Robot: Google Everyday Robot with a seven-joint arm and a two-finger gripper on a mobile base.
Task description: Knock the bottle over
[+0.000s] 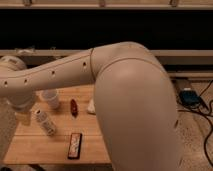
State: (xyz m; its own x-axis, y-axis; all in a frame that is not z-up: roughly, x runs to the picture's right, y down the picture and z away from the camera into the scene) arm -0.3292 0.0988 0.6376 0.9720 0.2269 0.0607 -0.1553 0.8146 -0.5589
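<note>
While the beige arm [125, 100] fills most of the view with its thick elbow on the right, its forearm reaches to the left over the wooden table [30, 149]. At the end of the forearm the wrist turns down, and the gripper [23, 115] hangs at the left edge of the table, just beside the bottle [45, 122]. Whether the gripper is spread or closed cannot be told, because its end shows only as a pale lump. Whether it touches the bottle cannot be told either.

The bottle is on the left part of the table, in front of the cup [51, 98]. It is upright and only looks slanted in the view: its cap points up and left towards the gripper, and its base points down and right.

The cup stands upright behind it. Nearer to the front edge lies a dark flat pack [75, 145], apart from the bottle. A white block [91, 105] is partly hidden by the arm, and a small red thing [73, 106] lies between it and the cup.
</note>
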